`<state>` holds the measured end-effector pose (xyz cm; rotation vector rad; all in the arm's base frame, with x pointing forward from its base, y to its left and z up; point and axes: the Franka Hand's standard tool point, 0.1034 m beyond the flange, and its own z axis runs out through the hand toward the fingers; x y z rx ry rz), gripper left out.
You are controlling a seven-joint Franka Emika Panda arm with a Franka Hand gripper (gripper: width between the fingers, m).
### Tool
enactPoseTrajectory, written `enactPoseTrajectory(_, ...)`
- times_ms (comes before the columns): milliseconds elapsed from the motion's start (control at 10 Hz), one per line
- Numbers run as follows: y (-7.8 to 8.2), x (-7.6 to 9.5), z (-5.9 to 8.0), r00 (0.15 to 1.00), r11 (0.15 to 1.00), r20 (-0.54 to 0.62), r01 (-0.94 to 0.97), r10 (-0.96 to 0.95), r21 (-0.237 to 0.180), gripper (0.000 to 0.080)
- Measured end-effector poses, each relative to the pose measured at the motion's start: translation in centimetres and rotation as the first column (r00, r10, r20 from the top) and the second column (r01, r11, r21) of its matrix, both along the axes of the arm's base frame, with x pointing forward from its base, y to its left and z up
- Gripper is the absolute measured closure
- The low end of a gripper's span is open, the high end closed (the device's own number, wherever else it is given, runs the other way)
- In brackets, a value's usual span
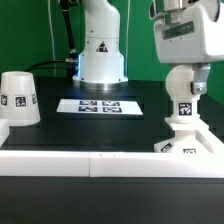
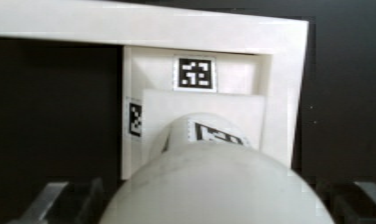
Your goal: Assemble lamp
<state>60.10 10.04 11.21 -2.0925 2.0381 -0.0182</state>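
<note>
The white bulb (image 1: 183, 108) stands upright with its stem on the flat square base (image 1: 186, 143), at the exterior view's right. My gripper (image 1: 184, 86) comes down from above and is shut on the bulb's round head. In the wrist view the bulb (image 2: 203, 165) fills the space between my fingers (image 2: 69, 200), and the tagged base (image 2: 247, 75) lies beyond it, tucked into the corner of the rails. The truncated-cone shade (image 1: 18, 100) stands on the table at the exterior view's left, apart from my gripper.
Long white rails (image 1: 80, 165) edge the table's front and side; their corner shows in the wrist view (image 2: 185, 25). The marker board (image 1: 100, 105) lies in the middle in front of the white robot pedestal (image 1: 100, 50).
</note>
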Motion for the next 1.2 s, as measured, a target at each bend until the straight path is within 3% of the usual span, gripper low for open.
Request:
enactPoseTrajectory(300, 0.16, 0.37, -0.21, 0.965, 0.963, -0.046, 0.259, -0.256, 0.073, 0.022)
enactPoseTrajectory(700, 0.7, 0.41, -0.23, 0.891, 0.887, -0.109, 0.452, -0.441, 0.1, 0.022)
enactPoseTrajectory(800, 0.87, 0.38, -0.24, 0.859, 0.854, -0.128, 0.509, -0.496, 0.109, 0.0159)
enactPoseTrajectory(1200, 0.91, 0.21, -0.23, 0.947, 0.943, -0.085, 0.319, -0.311, 0.094, 0.0105)
